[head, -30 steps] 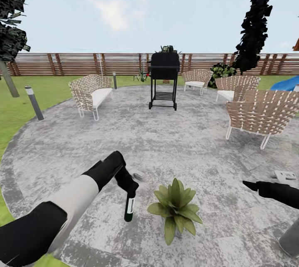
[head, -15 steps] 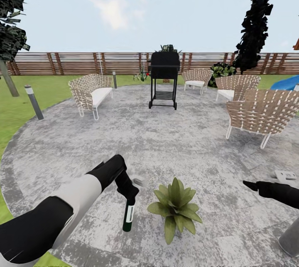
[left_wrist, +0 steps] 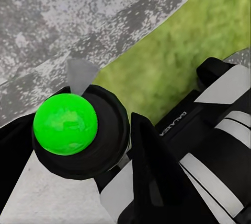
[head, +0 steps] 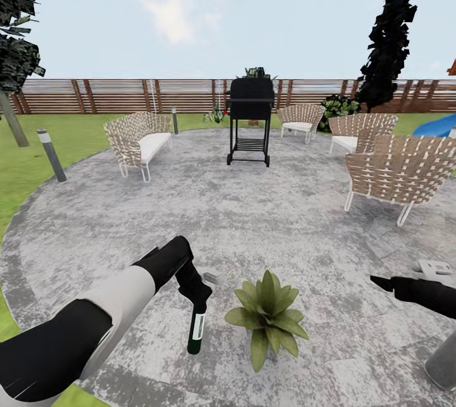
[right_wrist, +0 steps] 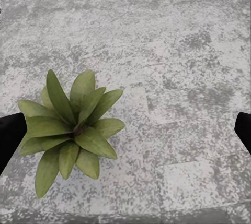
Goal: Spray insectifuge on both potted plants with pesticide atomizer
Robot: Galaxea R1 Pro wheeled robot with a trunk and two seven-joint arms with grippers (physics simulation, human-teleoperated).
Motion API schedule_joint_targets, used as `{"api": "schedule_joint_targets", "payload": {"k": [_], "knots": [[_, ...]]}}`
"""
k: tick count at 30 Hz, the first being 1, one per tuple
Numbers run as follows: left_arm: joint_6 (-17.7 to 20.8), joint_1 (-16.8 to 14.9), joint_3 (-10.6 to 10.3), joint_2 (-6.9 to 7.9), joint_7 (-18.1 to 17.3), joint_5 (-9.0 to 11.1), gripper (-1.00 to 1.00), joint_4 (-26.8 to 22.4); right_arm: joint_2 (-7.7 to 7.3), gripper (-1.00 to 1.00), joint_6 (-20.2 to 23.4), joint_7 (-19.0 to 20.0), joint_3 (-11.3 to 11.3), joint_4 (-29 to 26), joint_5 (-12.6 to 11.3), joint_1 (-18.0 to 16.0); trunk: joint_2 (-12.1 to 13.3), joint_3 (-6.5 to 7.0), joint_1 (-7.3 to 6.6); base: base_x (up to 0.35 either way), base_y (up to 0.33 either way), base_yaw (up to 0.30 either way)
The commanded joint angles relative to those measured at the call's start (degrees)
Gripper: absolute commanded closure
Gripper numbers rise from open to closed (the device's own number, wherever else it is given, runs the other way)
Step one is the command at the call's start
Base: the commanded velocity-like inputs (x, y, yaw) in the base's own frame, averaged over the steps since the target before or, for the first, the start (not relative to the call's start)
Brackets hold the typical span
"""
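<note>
In the head view my left gripper (head: 197,294) is shut on the pesticide atomizer (head: 197,331), a slim dark green bottle with a white label that hangs bottom-down just left of a potted plant (head: 268,315) on the grey patio. The left wrist view looks along the bottle, showing its bright green round end (left_wrist: 65,124) between my dark fingers (left_wrist: 149,169). My right gripper (head: 381,281) hovers right of the plant, open and holding nothing. In the right wrist view the same potted plant (right_wrist: 73,127) lies between widely spread fingertips (right_wrist: 10,135).
A black grill (head: 251,121) stands at the far side of the round patio (head: 266,217), with a woven bench (head: 138,141) at left and woven chairs (head: 396,173) at right. A bollard lamp (head: 52,156) stands on the lawn. A wooden slat fence (head: 114,97) closes the back.
My left arm has dropped slightly, carrying the atomizer a little lower beside the plant. The right arm and the plant have not moved.
</note>
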Motion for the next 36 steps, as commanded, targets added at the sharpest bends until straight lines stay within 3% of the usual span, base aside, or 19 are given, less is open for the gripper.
{"api": "schedule_joint_targets", "payload": {"k": [1,20,36], "knots": [[0.34,-0.03,0.05,0.01,-0.56,-0.57,1.0,-0.08,-0.01,-1.0,0.19,0.61,-0.05,-0.06,0.55,-0.05,-0.03,-0.06,-0.01,0.0,0.0,0.0],[0.26,0.26,0.12,0.35,-0.56,-0.57,1.0,-0.03,-0.05,-1.0,0.15,0.68,0.3,-0.02,0.72,0.07,-0.03,-0.06,-0.01,0.005,0.003,-0.234],[0.31,0.3,0.42,0.35,-0.57,-0.48,1.0,0.04,0.09,-1.0,0.07,0.73,0.42,-0.02,0.72,0.06,-0.03,-0.06,-0.01,0.218,0.174,-0.032]]}}
